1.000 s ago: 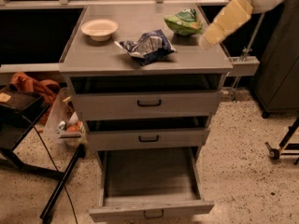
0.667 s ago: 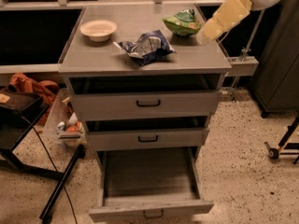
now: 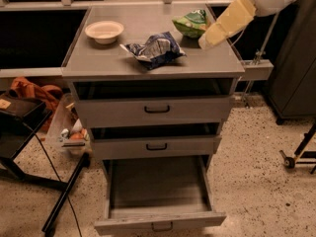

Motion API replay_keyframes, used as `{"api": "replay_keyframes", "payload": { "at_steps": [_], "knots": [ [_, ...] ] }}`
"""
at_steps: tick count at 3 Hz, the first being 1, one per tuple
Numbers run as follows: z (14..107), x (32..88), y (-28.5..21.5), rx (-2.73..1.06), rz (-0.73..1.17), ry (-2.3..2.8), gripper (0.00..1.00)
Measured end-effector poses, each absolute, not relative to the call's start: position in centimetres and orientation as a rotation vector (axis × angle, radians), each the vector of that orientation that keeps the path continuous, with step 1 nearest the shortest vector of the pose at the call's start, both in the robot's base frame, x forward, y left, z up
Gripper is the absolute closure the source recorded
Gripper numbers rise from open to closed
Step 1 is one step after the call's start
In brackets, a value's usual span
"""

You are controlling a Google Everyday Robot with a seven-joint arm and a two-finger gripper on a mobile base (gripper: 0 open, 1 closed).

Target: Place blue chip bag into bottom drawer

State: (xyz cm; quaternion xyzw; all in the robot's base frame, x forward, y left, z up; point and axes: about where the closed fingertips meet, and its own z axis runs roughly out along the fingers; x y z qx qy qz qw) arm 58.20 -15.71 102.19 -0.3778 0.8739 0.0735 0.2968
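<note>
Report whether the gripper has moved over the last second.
Yes. The gripper has shifted left above the grey cabinet top, now at the right edge of the green chip bag, nearer the crumpled dark blue chip bag.

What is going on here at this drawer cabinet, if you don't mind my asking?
A one-armed robot is working on getting the blue chip bag into the bottom drawer, which is already pulled out. The bag lies on the cabinet top, not yet picked up, with a white bowl to its left and a green chip bag behind it to the right. The gripper hangs over the top's right side, next to the green bag and apart from the blue one.
</note>
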Motion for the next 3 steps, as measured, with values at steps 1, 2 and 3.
{"api": "replay_keyframes", "payload": {
  "at_steps": [1, 2, 3],
  "knots": [
    [100.2, 59.9, -11.8, -0.914, 0.162, 2.330, 0.00],
    [97.1, 63.4, -8.3, -0.788, 0.146, 2.327, 0.00],
    [93.0, 67.4, -5.5, -0.651, 0.157, 2.321, 0.00]
  ]
}}
